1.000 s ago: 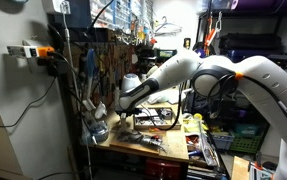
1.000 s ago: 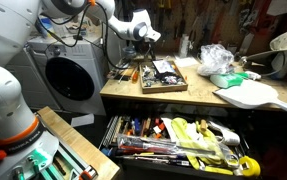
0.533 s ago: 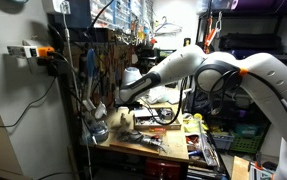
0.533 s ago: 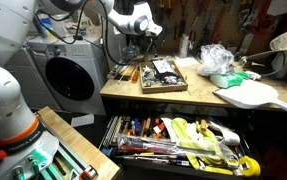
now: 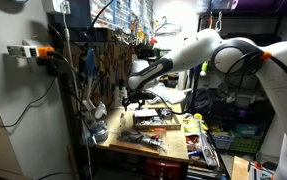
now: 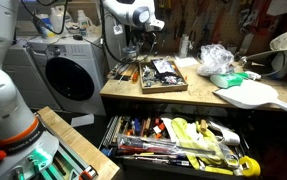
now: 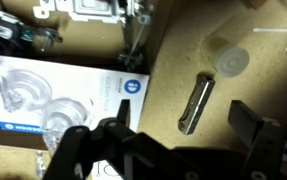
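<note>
**Open gripper over a pocket knife on the workbench**

In the wrist view the gripper (image 7: 181,130) stands with its jaws spread wide and nothing between them. The pocket knife (image 7: 197,102) lies tilted on the bare wood of the workbench (image 7: 168,55). It sits in the gap between the 2 fingers (image 7: 93,150), a little beyond their tips, and touches neither. A blister pack (image 7: 58,100) with a blue-marked card lies just beside it on one side, and a round translucent cap (image 7: 228,62) lies near its far end. One dark finger hides the pack's lower corner, and the frame edge cuts off the pack's far side. The tools (image 7: 133,30) along the top are too blurred to name. In both exterior views the gripper (image 5: 135,97) (image 6: 147,38) hangs above the bench, and the knife is too small to make out there
</note>
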### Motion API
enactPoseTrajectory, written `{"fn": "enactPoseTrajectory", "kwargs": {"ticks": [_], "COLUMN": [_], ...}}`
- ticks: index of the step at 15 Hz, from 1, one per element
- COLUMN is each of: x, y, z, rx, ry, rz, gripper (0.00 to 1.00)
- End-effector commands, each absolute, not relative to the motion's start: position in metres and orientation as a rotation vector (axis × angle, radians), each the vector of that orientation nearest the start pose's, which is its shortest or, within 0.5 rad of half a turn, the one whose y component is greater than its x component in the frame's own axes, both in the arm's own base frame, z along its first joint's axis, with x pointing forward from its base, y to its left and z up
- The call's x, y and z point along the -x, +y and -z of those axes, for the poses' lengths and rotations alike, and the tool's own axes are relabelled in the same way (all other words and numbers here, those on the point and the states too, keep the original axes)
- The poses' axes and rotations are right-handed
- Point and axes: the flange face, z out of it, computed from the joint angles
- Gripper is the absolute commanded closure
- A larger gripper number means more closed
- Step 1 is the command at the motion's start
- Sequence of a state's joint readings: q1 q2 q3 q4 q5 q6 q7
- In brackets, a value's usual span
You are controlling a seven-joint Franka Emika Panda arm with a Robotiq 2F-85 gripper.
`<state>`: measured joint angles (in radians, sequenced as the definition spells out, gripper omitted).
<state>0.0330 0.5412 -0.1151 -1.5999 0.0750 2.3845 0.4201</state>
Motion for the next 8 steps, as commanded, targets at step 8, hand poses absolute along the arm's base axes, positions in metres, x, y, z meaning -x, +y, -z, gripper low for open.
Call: {"fn": "enactPoseTrajectory", "kwargs": {"ticks": [8], "x": [-0.591], "y": [-0.063], "z": [-0.364], "rx": [3.071], "ry": [0.455], "rz": [0.132], "gripper": [0.0]}}
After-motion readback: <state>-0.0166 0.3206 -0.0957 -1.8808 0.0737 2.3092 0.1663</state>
